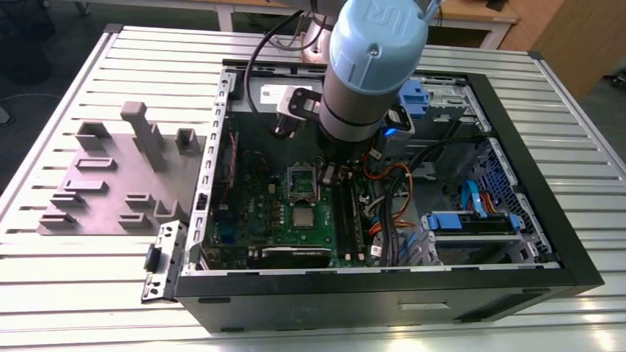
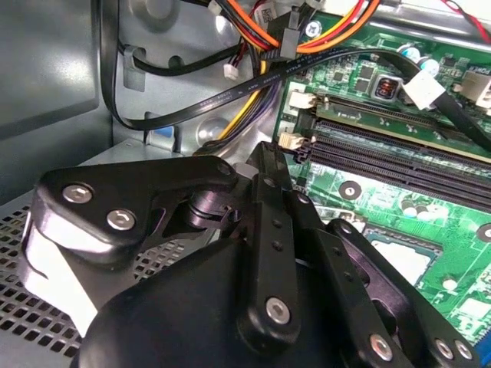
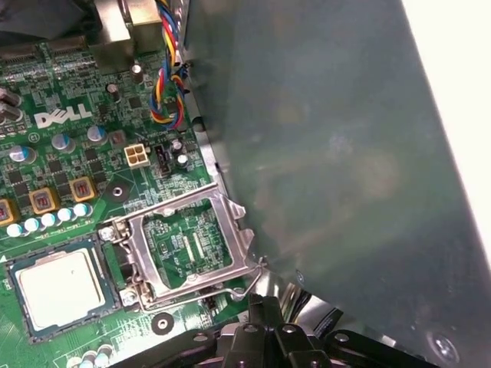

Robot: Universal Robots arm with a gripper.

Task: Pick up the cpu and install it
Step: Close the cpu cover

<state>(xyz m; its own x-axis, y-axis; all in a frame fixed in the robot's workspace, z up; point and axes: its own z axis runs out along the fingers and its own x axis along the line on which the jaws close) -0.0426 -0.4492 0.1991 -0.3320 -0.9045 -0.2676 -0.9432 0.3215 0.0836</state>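
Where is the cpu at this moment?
Near the exterior view's centre, the cpu lies flat on the green motherboard, right beside the open metal socket frame.

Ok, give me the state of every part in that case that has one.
computer case: lying on its side, side open
cpu: lying flat in its socket, uncovered
socket frame: swung open, off the cpu
memory slots: empty
gripper: down inside the case, next to the socket frame
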